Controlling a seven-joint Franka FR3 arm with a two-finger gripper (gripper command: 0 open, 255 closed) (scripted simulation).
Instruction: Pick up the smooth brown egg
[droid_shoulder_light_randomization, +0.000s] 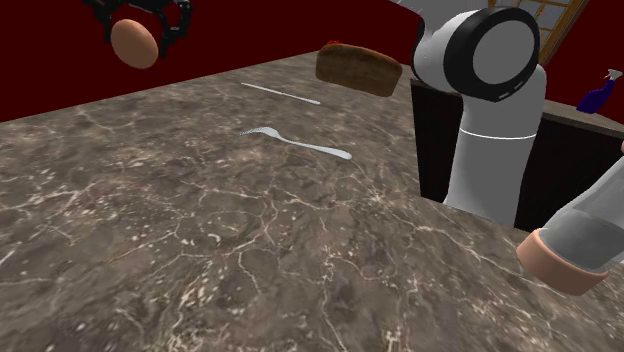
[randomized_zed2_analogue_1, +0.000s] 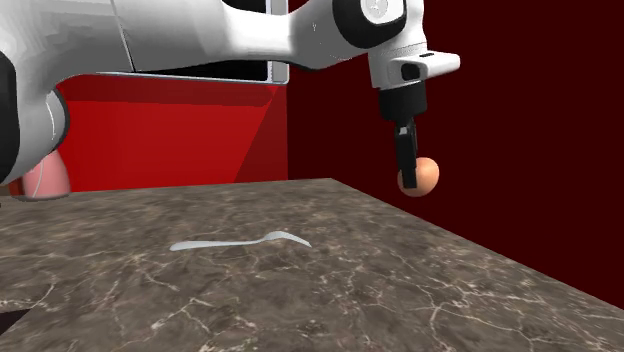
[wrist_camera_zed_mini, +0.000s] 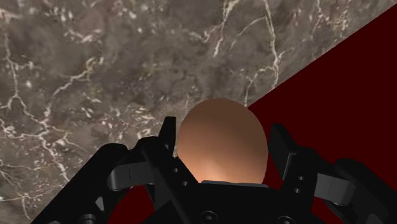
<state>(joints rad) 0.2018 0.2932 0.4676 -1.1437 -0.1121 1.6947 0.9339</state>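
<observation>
End effector (randomized_zed2_analogue_1: 409, 174) clasping brown egg (wrist_camera_zed_mini: 220, 143), midair

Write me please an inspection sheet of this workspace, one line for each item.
Surface: dark veined marble countertop.
Job's things: brown egg, held in the air above the countertop's edge.
Clutter: fork, thin white utensil, bread loaf; blue spray bottle farther back.
Grippers: gripper shut on the egg, clear of the surface.
Cables: nothing seen.
Surroundings: dark red wall, bright red panel.
</observation>
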